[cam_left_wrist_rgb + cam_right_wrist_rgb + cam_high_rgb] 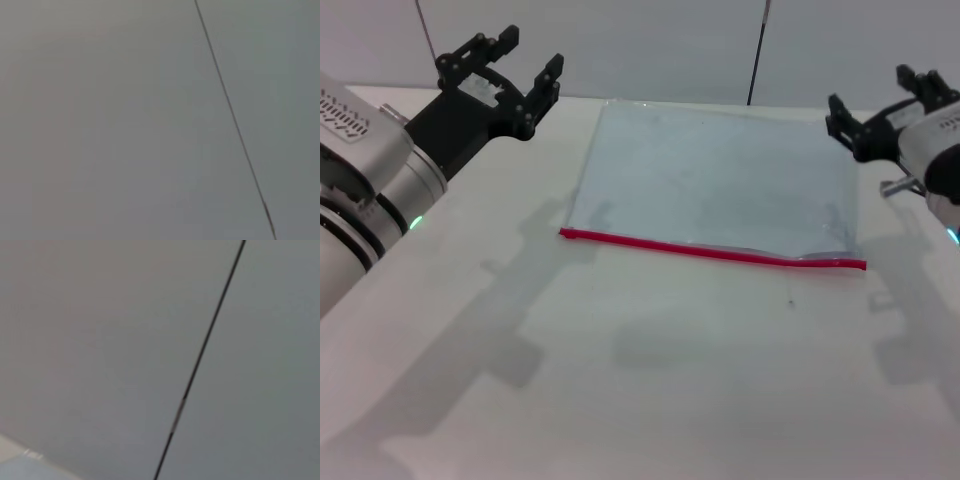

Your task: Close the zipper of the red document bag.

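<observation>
White tabletop [650, 380] extends to a pale grey wall [650, 40] crossed by thin dark seams. Bag [715, 180] lies flat on the table at centre, toward the far edge. Zipper [710, 250] runs along the bag's near long edge, slightly wavy toward its right end. Left gripper [510, 70] hangs above the table beyond the bag's far left corner, fingers spread apart, holding nothing. Right gripper [880, 110] hangs beside the bag's far right corner, clear of it; fingers are open. Left wrist view shows only wall and seam; the right also shows a bit of table and bag.
</observation>
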You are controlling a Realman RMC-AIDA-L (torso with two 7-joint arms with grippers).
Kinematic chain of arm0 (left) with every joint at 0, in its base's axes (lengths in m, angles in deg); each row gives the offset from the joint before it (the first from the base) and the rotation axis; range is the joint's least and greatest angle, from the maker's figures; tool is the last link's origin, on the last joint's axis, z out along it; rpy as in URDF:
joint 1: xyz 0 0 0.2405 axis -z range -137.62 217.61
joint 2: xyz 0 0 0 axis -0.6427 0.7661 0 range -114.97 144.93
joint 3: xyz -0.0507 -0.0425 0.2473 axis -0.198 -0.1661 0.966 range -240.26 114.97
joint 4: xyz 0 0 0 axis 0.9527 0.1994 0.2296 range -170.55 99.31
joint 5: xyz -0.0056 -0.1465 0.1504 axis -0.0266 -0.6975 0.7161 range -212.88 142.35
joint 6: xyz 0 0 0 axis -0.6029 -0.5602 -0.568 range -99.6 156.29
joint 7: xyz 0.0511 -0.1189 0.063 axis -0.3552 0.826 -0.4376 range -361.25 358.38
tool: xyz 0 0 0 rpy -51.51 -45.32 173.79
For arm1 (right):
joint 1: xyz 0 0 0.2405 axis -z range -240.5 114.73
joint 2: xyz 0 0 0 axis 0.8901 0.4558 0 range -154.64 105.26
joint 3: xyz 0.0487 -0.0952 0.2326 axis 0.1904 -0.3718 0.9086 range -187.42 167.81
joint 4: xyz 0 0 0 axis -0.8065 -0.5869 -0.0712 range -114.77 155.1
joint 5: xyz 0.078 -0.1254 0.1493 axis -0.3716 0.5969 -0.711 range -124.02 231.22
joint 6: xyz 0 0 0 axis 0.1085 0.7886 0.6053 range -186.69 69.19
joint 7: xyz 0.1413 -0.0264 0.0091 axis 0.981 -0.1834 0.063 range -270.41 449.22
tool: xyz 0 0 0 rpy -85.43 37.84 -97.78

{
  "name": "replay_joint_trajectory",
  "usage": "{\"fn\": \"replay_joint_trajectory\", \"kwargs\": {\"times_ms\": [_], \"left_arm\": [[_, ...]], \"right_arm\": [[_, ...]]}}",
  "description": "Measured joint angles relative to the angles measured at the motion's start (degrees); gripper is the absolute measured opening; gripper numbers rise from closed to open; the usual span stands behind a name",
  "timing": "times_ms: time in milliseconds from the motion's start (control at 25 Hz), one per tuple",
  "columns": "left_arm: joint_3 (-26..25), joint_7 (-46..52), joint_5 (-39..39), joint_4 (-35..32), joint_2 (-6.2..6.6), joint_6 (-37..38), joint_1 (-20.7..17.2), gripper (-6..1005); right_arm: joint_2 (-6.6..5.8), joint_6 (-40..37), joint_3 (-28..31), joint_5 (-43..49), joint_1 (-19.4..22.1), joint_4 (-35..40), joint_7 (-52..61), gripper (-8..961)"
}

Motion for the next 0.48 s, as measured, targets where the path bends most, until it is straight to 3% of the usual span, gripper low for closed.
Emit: {"fn": "replay_joint_trajectory", "kwargs": {"times_ms": [160, 280, 480], "left_arm": [[0.16, -0.57, -1.02, 2.36, -0.09, -0.64, 0.96, 553], [0.06, -0.64, -2.43, 3.83, -0.08, -1.13, 1.63, 553], [0.01, -0.69, -3.42, 5.92, -0.15, -2.01, 3.09, 553]], "right_arm": [[-0.21, 14.62, -7.19, 0.91, -2.63, -3.77, 9.20, 821], [-0.23, 21.48, -9.90, 3.04, -4.77, -8.24, 18.39, 819], [-0.37, 25.88, -10.57, 6.16, -6.14, -14.32, 31.68, 819]]}}
